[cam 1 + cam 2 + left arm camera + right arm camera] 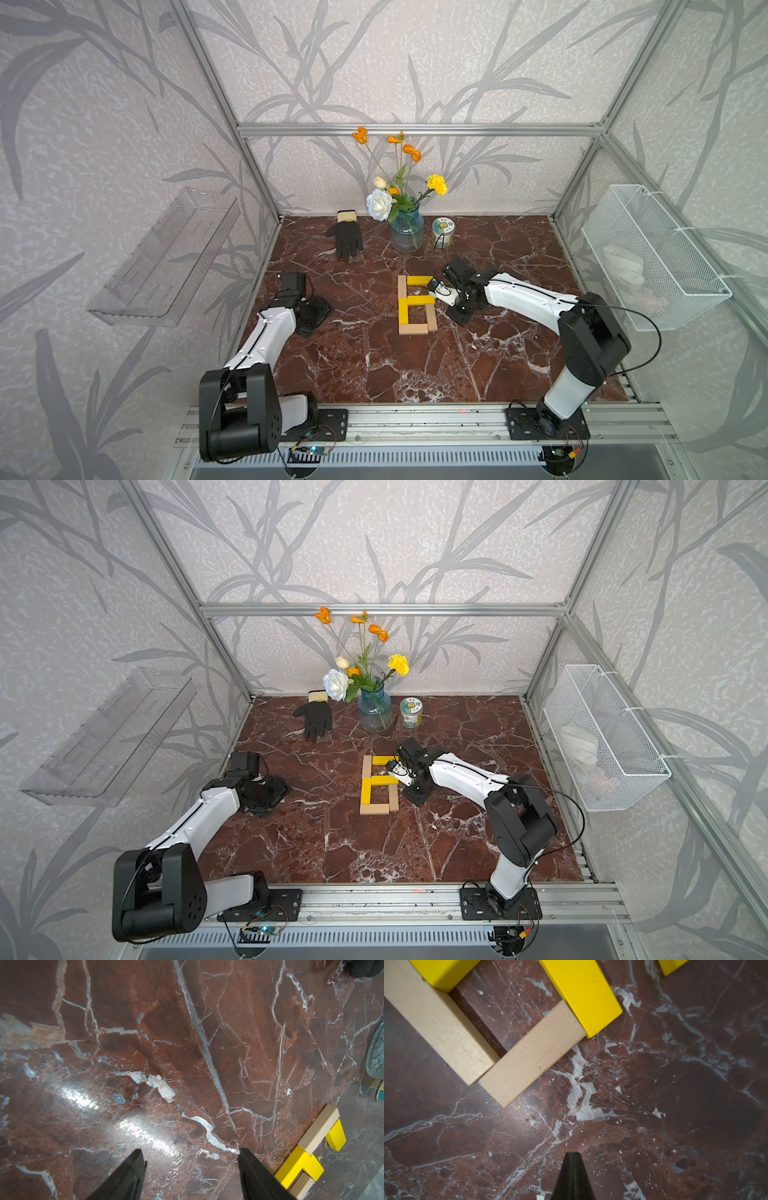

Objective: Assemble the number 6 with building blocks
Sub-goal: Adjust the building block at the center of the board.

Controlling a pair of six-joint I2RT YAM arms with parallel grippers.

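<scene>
- The number 6 [419, 299] lies flat on the counter [353, 365], yellow and tan bars touching.
- Right jaws are pressed together, holding nothing, just beside the digit's right side.
- Left jaws stand apart, empty, well left of it.

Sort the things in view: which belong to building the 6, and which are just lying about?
Job: yellow blocks, tan blocks, laid out as the number 6.
Lying about: black glove, glass vase of flowers, small jar, wire basket, clear shelf.
</scene>
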